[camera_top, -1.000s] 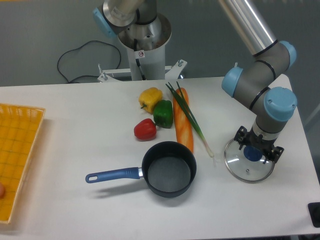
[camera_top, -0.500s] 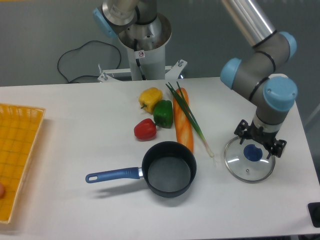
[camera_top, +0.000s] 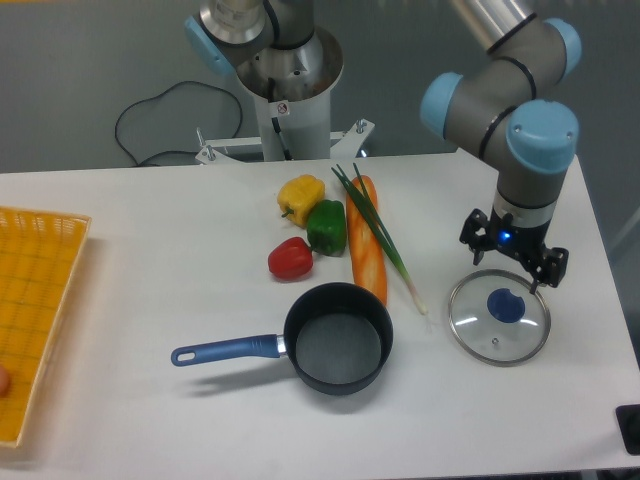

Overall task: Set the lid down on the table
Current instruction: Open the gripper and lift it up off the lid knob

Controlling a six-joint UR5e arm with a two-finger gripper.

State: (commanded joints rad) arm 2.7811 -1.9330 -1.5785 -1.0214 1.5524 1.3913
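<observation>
The lid (camera_top: 499,317) lies flat on the table (camera_top: 150,230), just below and in front of the claw (camera_top: 513,258), apart from it. The claw hangs above the knob (camera_top: 504,305), jaws spread and holding nothing. Left of the claw lie the pan (camera_top: 338,337), carrot (camera_top: 365,242) and peppers (camera_top: 307,226). Little can go wrong now; a dip or sideways swing could nudge the lid toward the table edge.

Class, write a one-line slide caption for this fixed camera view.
Glass lid lies flat on the white table, the open tool hovering just above it, right of the empty saucepan.
</observation>
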